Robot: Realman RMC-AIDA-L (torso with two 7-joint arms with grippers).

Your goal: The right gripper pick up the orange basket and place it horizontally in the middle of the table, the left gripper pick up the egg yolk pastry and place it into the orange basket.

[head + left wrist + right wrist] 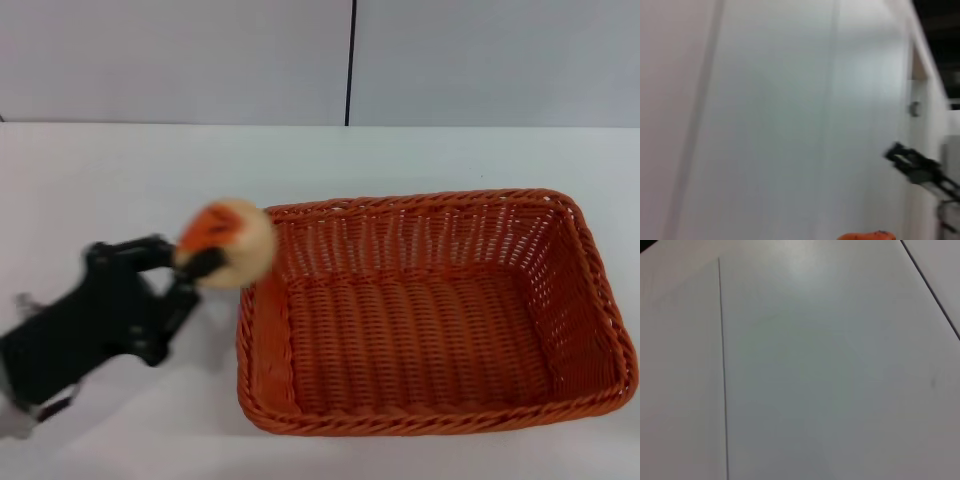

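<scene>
The white table (100, 170) carries the orange basket (430, 400), which sits lengthwise across the middle and a little to the right, its inside bare. At the basket's left end the left gripper (190, 262) hangs above the tabletop, its 2 slim fingers clamped on the egg yolk pastry (238, 245). The pastry is lifted just beside the braided rim, its orange patch turned toward the arm. The right gripper is out of sight.
</scene>
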